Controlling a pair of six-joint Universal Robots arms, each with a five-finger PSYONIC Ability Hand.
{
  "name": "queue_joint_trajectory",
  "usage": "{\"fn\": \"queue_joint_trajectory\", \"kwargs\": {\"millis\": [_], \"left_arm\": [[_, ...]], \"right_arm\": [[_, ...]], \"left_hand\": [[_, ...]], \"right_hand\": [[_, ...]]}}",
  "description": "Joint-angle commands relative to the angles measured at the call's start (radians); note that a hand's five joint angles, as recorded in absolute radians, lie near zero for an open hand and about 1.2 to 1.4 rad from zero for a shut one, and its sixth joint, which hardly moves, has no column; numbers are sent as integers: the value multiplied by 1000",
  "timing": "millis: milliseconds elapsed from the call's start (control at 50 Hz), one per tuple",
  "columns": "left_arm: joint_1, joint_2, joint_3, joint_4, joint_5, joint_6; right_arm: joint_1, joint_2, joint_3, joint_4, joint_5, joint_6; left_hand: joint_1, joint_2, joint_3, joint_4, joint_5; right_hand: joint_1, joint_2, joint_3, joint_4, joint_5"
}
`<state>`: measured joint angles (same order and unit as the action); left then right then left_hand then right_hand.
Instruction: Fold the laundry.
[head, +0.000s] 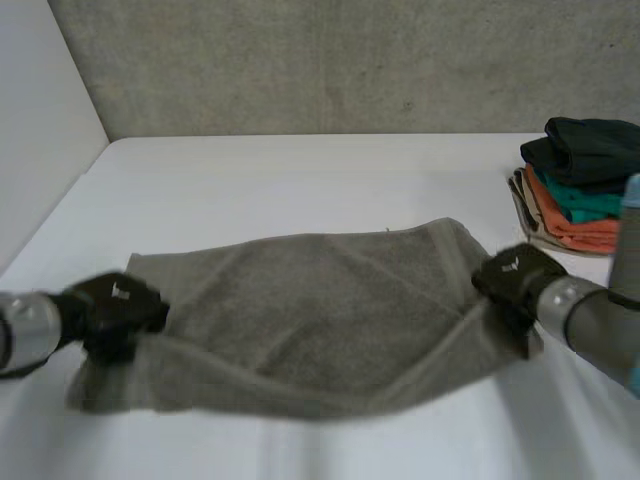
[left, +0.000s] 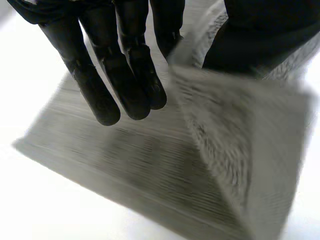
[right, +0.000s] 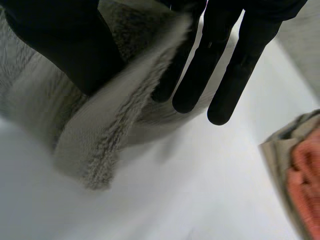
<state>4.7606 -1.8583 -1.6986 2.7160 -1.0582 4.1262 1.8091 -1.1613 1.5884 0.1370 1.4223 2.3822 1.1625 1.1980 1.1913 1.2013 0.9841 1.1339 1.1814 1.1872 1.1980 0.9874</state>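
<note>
Towel ends blurred, probably pinched.

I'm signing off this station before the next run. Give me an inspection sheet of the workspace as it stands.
Surface: white table, carrying the towel and a stack.
Job's things: grey towel spread out and rumpled near the robot, not yet folded; stack of folded cloths at the table's far right, apart from the towel.
Clutter: nothing seen.
Hands: left hand pinches the towel's left edge; right hand pinches its right edge between thumb and fingers, with the cloth raised there.
Cables: nothing seen.
Surroundings: concrete wall behind the table, white panel along its left side.
</note>
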Motion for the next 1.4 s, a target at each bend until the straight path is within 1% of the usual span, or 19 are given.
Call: {"fn": "queue_joint_trajectory", "kwargs": {"millis": [20, 80, 160, 300, 380, 400, 440, 460, 480, 540, 700, 760, 920, 1060, 1160, 1240, 1300, 1340, 1400], "left_arm": [[-88, -168, 195, 287, -81, -178], [-113, -241, 276, 369, -135, -204], [-142, -329, 368, 395, -193, -212], [-162, -409, 677, 473, -241, -237], [-156, -337, 822, 579, -272, -397], [-140, -282, 835, 675, -287, -497], [-128, -231, 824, 766, -302, -584], [-117, -187, 801, 871, -312, -683], [-114, -168, 788, 907, -315, -720], [-96, -138, 749, 970, -303, -835], [-93, -171, 683, 780, -235, -842], [-96, -182, 645, 771, -224, -839], [-110, -231, 484, 774, -143, -775], [-90, -268, 314, 627, -108, -617], [-44, -210, 163, 449, -101, -442], [16, -60, -1, 224, -65, -284], [56, 40, -85, 75, -40, -195], [100, 141, -157, -82, -14, -92], [172, 238, -217, -227, 32, 38]], "right_arm": [[52, 130, -116, -265, 131, 71], [55, 175, -159, -342, 144, 75], [73, 258, -237, -441, 147, 80], [102, 362, -522, -640, 153, 81], [98, 313, -671, -813, 201, 144], [90, 284, -692, -900, 228, 208], [81, 253, -699, -983, 260, 280], [76, 240, -693, -1020, 271, 313], [66, 217, -673, -1072, 283, 371], [58, 201, -657, -1085, 273, 420], [73, 204, -628, -921, 172, 416], [81, 212, -613, -852, 149, 414], [98, 249, -530, -673, 73, 378], [84, 255, -412, -444, 58, 238], [44, 201, -305, -242, 47, 118], [3, 106, -194, -39, 46, 0], [-27, -9, -65, 154, 46, -112], [-53, -119, 40, 267, 31, -223], [-88, -225, 149, 274, -38, -377]], "left_hand": [[234, 198, 205, 195, 238], [234, 198, 205, 195, 238], [234, 198, 205, 195, 238], [234, 198, 205, 195, 238], [234, 198, 205, 195, 238], [234, 198, 205, 195, 238], [234, 198, 205, 195, 238], [234, 198, 205, 195, 238], [234, 198, 205, 195, 238], [234, 198, 205, 195, 238], [234, 198, 205, 195, 238], [234, 198, 205, 195, 238], [234, 198, 205, 195, 238], [234, 198, 205, 195, 238], [234, 198, 205, 195, 238], [234, 198, 205, 195, 238], [234, 198, 205, 195, 238], [234, 198, 205, 195, 238], [234, 198, 205, 195, 238]], "right_hand": [[262, 215, 209, 198, 234], [262, 215, 209, 198, 234], [262, 215, 209, 198, 234], [262, 215, 209, 198, 234], [262, 215, 209, 198, 234], [262, 215, 209, 198, 234], [262, 215, 209, 198, 234], [262, 215, 209, 198, 234], [262, 215, 209, 198, 234], [262, 215, 209, 198, 234], [262, 215, 209, 198, 234], [262, 215, 209, 198, 234], [262, 215, 209, 198, 234], [262, 215, 209, 198, 234], [262, 215, 209, 198, 234], [262, 215, 209, 198, 234], [262, 215, 209, 198, 234], [262, 215, 209, 198, 234], [262, 215, 209, 198, 234]]}}
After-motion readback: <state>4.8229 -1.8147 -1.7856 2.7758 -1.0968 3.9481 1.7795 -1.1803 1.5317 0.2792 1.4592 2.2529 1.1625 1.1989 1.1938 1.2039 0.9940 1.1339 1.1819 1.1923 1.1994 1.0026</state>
